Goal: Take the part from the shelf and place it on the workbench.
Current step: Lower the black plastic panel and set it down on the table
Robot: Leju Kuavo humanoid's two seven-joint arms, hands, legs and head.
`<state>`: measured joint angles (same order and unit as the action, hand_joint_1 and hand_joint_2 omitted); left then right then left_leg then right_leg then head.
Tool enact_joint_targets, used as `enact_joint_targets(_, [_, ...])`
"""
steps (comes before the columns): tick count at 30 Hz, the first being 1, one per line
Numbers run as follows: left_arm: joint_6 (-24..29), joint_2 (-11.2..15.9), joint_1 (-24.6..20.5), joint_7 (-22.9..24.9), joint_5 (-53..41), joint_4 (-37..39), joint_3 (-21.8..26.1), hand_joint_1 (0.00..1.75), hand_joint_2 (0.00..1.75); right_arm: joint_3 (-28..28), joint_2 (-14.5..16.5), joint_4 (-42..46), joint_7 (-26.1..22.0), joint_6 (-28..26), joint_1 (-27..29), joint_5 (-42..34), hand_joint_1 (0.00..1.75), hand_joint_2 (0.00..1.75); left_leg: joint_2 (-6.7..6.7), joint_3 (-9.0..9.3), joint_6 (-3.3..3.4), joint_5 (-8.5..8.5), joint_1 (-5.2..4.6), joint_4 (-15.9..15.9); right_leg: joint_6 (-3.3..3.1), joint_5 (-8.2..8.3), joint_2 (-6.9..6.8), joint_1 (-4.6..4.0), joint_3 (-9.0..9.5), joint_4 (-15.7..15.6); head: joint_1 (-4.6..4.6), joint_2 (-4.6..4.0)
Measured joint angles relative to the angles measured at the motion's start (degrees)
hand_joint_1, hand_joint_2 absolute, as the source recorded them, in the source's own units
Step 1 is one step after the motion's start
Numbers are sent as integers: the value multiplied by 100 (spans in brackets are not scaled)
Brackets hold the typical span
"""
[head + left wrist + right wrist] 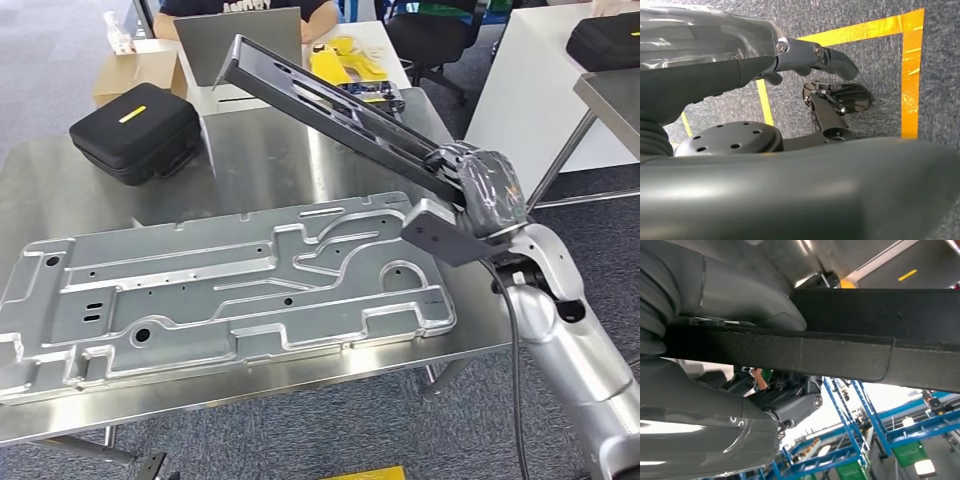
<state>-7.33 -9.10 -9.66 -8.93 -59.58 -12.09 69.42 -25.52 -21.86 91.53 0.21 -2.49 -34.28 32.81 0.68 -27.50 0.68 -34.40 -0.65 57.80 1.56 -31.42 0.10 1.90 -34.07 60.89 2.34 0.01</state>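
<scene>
Dark and long, the part (pixel 332 105) is held at one end by the right hand (pixel 483 190), whose fingers are closed around it; it slants up and away over the steel workbench (pixel 287 150), clear of the surface. Its far end reaches towards the rear of the bench, near the yellow items (pixel 340 62) and a person's laptop (pixel 241 42). Below it lies a large silver plate (pixel 226 285), covering much of the bench front. A black case (pixel 136 130) sits at the rear left.

Because only one end is gripped, the free end could be expected to sag or twist the part out of the fingers. If lowered straight down, the part would likely land on the plate rather than bare bench, and might slide or scratch it. A swing of the far end could strike the things at the rear.

The left hand (pixel 817 55) hangs over taped floor; whether its fingers are spread or curled cannot be told.
</scene>
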Motion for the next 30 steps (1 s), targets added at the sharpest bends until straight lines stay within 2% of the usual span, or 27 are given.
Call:
enact_joint_targets(8, [-50,-28,-135,189,-143,0,-176,0,175,-935,886,-1748,178,-20,-978,816,175,175,-1,2,0,1,12,0,0,0,2,-7,1,1,0,-1])
enact_joint_targets(13, [-58,-49,-182,250,-181,0,-275,0,175,-1407,1507,-2789,89,-15,-1283,983,175,175,-1,2,0,1,16,0,-1,-1,4,-13,0,2,0,1])
enact_joint_targets(18, [-62,-77,-199,284,-191,0,-308,0,175,-1688,2023,-3438,-1,83,-1399,936,175,175,-1,1,-1,1,15,0,-1,-1,5,-13,0,1,0,0])
enact_joint_targets(22, [-66,-101,-203,292,-191,0,-312,0,175,-1852,2354,-3871,-82,143,-1473,888,175,175,-1,1,-1,1,11,0,-1,-1,4,-13,0,1,0,0])
enact_joint_targets(30, [-73,-120,-198,290,-172,0,-313,0,175,-2048,2822,-4485,-197,273,-1620,709,175,175,-1,1,-1,1,8,0,-1,0,5,-13,0,-2,0,-1])
